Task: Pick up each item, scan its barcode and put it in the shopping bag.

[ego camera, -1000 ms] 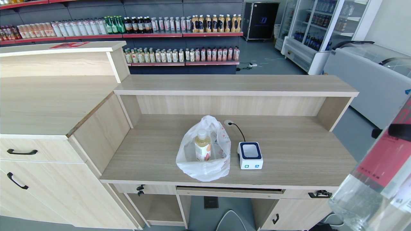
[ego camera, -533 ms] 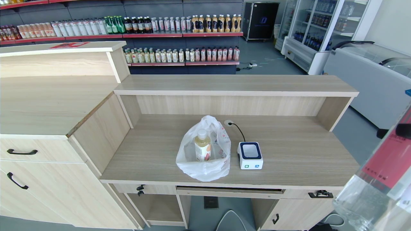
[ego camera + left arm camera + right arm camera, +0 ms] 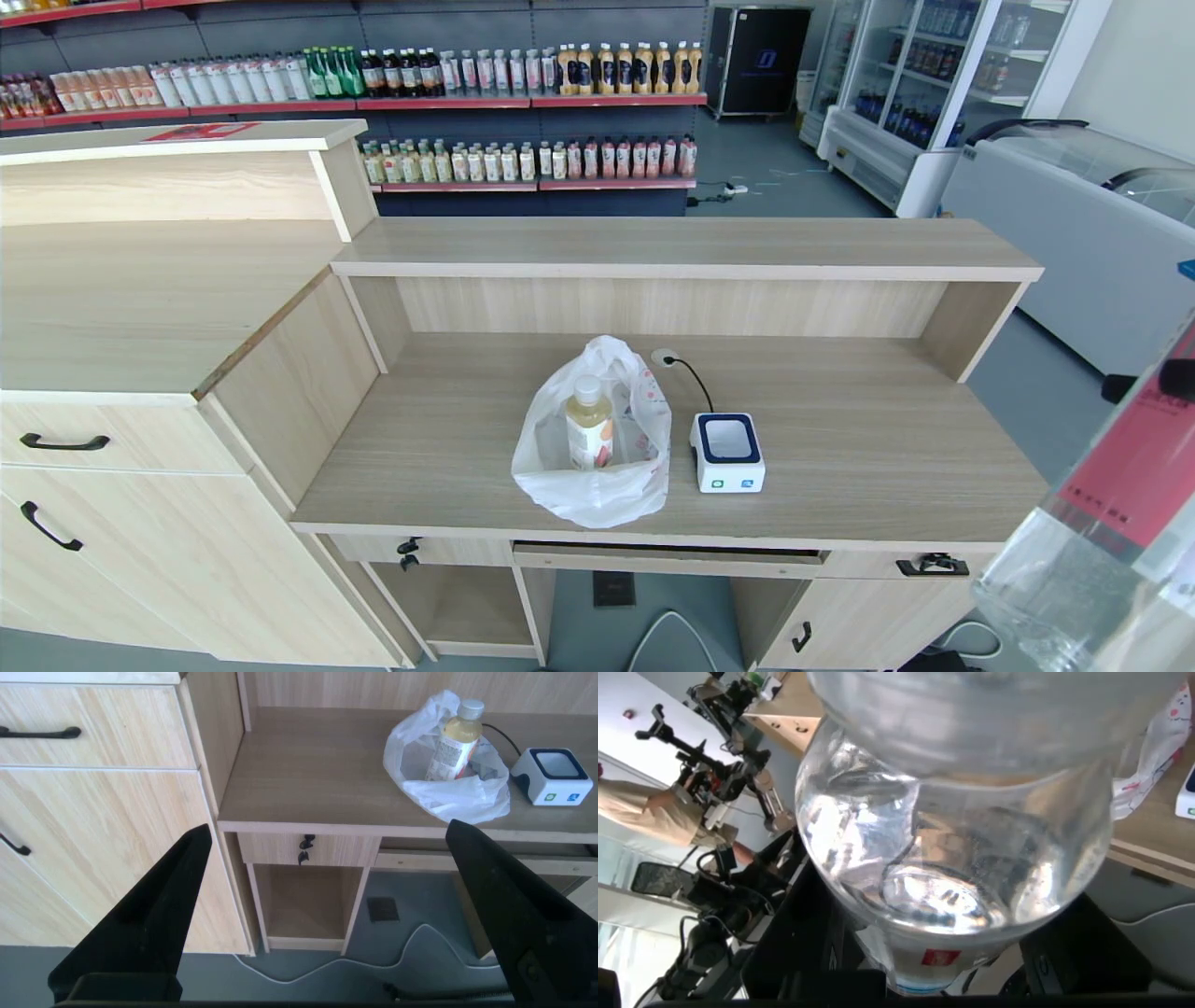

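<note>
Right end effector (image 3: 1162, 381) holds bottle (image 3: 1102, 504) slanted, clear end down.

The counter (image 3: 840, 448) is pale wood with a fine grain, and the drawer handles (image 3: 63, 442) at the left are black. At mid-frame, the shopping bag (image 3: 597, 495) is milky white with faint red print. The drink bottle (image 3: 589, 425) in it is pale yellow, with a white cap and an orange-and-white label. The scanner (image 3: 727, 476) is white with a dark blue frame, and its cable (image 3: 693, 378) is black. At the right edge, the water bottle (image 3: 1111, 523) is clear with a red label. The shelf edges (image 3: 532, 101) along the top are red. The left gripper (image 3: 329, 835) is black.
</note>
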You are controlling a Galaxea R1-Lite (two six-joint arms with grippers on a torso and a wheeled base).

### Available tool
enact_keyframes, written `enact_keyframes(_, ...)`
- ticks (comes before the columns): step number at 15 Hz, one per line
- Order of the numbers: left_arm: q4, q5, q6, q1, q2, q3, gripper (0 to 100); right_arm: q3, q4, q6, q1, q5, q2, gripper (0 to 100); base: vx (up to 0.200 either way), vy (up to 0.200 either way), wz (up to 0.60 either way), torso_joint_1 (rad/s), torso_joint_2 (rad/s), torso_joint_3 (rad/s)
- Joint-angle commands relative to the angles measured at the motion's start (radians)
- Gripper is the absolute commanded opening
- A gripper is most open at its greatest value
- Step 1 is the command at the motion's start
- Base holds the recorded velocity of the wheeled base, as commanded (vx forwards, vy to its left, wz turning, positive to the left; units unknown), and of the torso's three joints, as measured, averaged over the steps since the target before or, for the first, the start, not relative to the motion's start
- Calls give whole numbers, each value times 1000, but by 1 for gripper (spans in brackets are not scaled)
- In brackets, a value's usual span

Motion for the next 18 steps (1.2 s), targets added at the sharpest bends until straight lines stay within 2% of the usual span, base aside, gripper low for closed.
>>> enact_keyframes(1, 0, 0, 0, 0, 1, 0, 100, 5, 0, 0, -3, 0, 3, 0, 0, 0, 0, 0, 0, 0)
enact_keyframes(3, 0, 0, 0, 0, 1, 0, 100, 11, 0, 0, -6, -4, 5, 0, 0, 0, 0, 0, 0, 0)
enact_keyframes(6, 0, 0, 0, 0, 1, 0, 100, 18, -8, -8, -60, -21, 48, 0, 0, 0, 0, 0, 0, 0)
enact_keyframes(9, 0, 0, 0, 0, 1, 0, 100, 38, -28, -106, -141, -165, 155, 0, 0, 0, 0, 0, 0, 0)
enact_keyframes(12, 0, 0, 0, 0, 1, 0, 100, 98, -177, -274, -242, -248, 281, 0, 0, 0, 0, 0, 0, 0)
enact_keyframes(14, 0, 0, 0, 0, 1, 0, 100, 190, -407, -465, -371, -339, 424, 0, 0, 0, 0, 0, 0, 0)
enact_keyframes(15, 0, 0, 0, 0, 0, 0, 100, 230, -483, -544, -428, -346, 470, 0, 0, 0, 0, 0, 0, 0)
enact_keyframes(18, 0, 0, 0, 0, 1, 0, 100, 287, -592, -761, -567, -346, 571, 0, 0, 0, 0, 0, 0, 0)
